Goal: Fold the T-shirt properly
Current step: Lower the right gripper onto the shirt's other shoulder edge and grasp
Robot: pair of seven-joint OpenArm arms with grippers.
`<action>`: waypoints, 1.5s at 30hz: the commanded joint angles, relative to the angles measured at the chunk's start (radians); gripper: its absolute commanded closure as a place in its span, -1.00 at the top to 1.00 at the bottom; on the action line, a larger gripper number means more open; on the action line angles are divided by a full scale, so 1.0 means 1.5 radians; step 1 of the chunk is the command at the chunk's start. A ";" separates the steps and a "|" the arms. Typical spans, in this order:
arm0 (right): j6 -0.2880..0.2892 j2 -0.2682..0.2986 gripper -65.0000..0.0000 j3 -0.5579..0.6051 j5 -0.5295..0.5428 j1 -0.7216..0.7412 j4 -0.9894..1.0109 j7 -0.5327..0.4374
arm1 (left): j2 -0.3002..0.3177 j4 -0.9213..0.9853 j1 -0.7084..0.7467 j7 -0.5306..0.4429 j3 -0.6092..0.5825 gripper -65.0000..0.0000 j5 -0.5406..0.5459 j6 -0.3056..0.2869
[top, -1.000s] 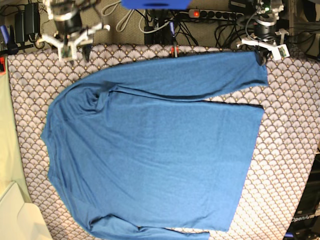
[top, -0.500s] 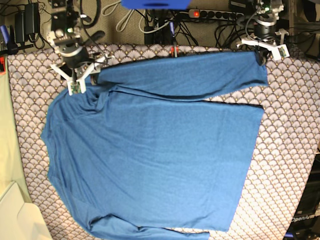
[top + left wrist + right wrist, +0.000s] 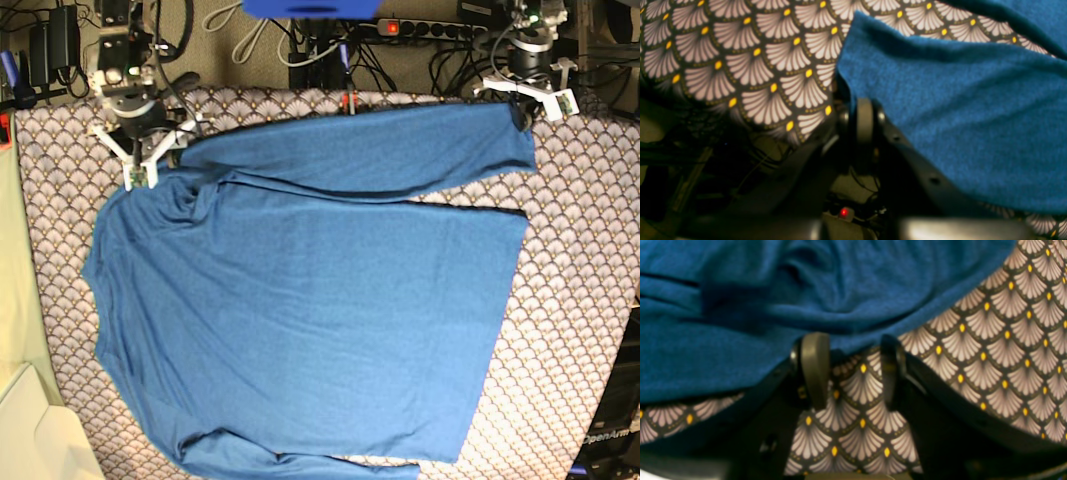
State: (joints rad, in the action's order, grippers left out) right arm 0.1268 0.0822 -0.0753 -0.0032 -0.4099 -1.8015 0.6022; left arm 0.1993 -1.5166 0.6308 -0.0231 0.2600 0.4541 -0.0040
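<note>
I am finding the right gripper newly lowered, jaws wide and empty, at the shoulder of the shirt spread on the patterned cloth, while the left gripper is staying clamped on its cuff, readying a fold.

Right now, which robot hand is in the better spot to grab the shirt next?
The right hand. It is open beside the T-shirt edge near the shoulder. The left hand is already shut on the sleeve end.
</note>
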 commanded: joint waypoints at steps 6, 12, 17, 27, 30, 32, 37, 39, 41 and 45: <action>-0.002 0.002 -0.19 0.000 0.001 0.012 -0.008 -0.007 | 0.003 -0.004 0.007 0.017 0.001 -0.97 0.002 -0.002; -0.002 -0.008 -0.19 -0.010 0.000 0.026 0.035 -0.007 | 0.003 -0.005 0.007 0.017 0.001 -0.97 0.002 -0.002; -0.002 -0.011 -0.19 -0.026 0.000 0.029 0.045 -0.007 | 0.003 -0.005 0.008 0.017 0.001 -0.97 0.002 -0.002; 0.001 -0.010 -0.43 -0.026 0.000 0.029 0.045 -0.007 | 0.003 -0.008 0.008 0.017 0.001 -0.97 0.002 -0.002; 0.001 -0.010 -0.82 -0.025 0.000 0.029 0.045 -0.007 | 0.003 -0.008 0.008 0.017 0.001 -0.97 0.002 -0.002; 0.001 -0.010 -1.00 -0.025 0.000 0.029 0.045 -0.007 | 0.003 -0.008 0.008 0.017 0.001 -0.97 0.002 -0.002; 0.002 -0.010 -1.00 -0.023 0.000 0.027 0.036 -0.007 | 0.003 -0.010 0.007 0.017 0.001 -0.97 0.002 -0.002; 0.002 -0.010 -1.00 -0.023 0.000 0.026 0.029 -0.007 | 0.003 -0.023 0.007 0.017 0.001 -0.97 0.001 -0.002; 0.002 -0.010 -1.00 -0.022 0.000 0.025 0.016 -0.007 | 0.004 -0.041 0.007 0.017 0.001 -0.97 0.001 -0.001; 0.002 -0.010 -1.00 -0.022 -0.001 0.023 -0.009 -0.006 | 0.015 -0.072 0.005 0.017 0.001 -0.97 0.001 0.003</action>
State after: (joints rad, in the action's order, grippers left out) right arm 0.1284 0.0612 -0.1070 -0.0032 -0.3771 -1.7943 0.6125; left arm 0.2058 -1.6047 0.6331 0.0280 0.2569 0.4541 -0.0006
